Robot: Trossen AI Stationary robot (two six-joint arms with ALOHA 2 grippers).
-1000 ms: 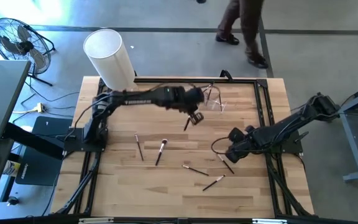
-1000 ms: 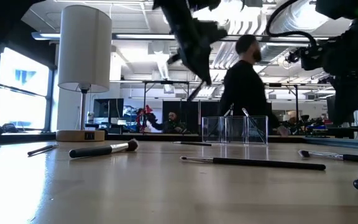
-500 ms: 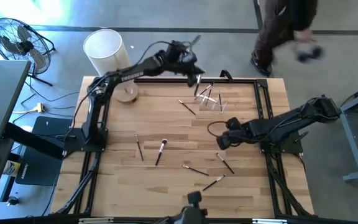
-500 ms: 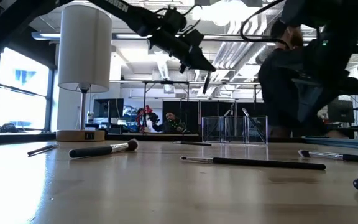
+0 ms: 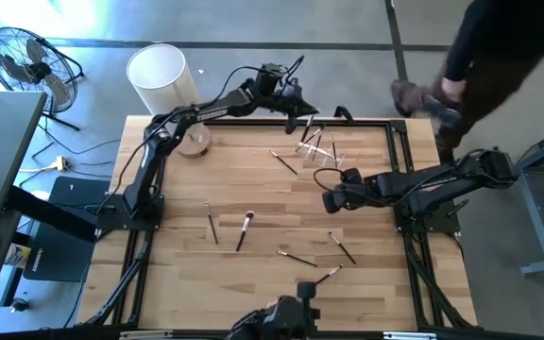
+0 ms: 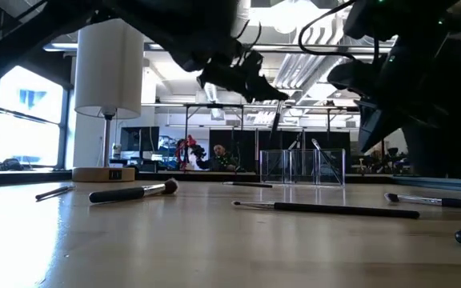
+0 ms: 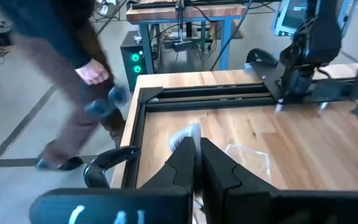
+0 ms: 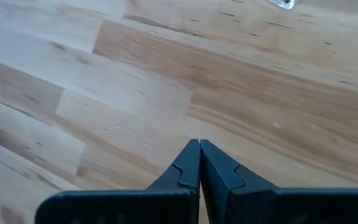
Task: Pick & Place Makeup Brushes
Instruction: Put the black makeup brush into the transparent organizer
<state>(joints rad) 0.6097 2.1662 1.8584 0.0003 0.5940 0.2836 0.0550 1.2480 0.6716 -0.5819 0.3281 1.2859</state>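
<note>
Upper center of frame, my left end effector (image 5: 296, 102) is gripping a brush (image 7: 184, 135) over the clear holder (image 5: 318, 151); six brushes are lying unpicked on the desk (image 5: 178, 283).

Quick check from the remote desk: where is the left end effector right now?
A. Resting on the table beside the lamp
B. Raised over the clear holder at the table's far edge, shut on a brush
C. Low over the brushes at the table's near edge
B: the left end effector hangs over the clear holder, fingers closed on a makeup brush whose pale bristles show past them.
</note>
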